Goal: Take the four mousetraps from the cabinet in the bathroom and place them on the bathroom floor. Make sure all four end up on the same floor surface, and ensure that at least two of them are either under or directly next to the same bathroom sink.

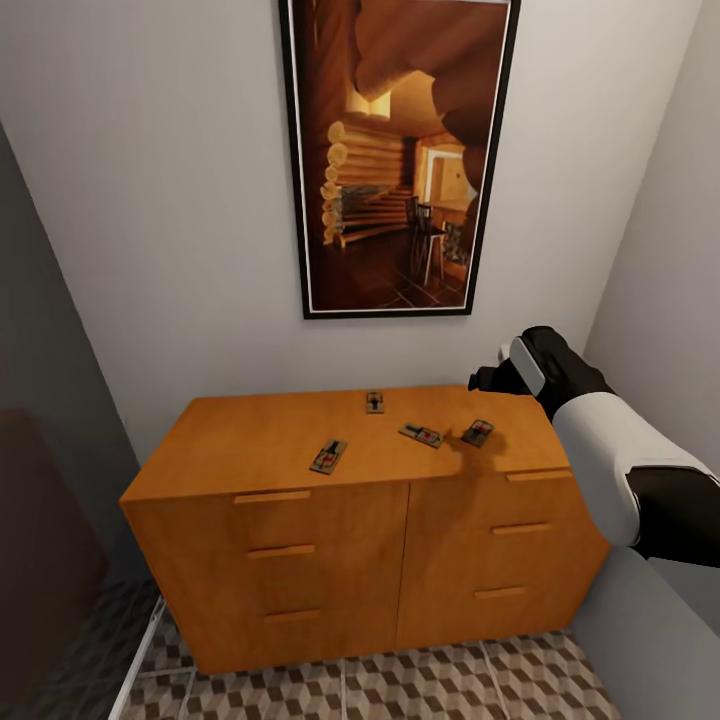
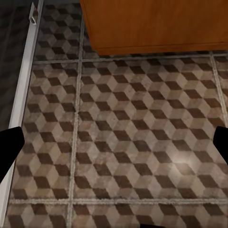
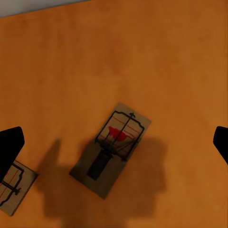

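On the orange-brown cabinet (image 1: pixel 260 440), four flat wooden mousetraps (image 3: pixel 111 148) with red-marked dark metal

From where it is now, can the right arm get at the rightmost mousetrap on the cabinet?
Probably yes: the right gripper hovers open above that mousetrap, with nothing between them on the cabinet top.

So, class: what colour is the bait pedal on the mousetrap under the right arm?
Red, on the mousetrap; the right wrist view shows it best.
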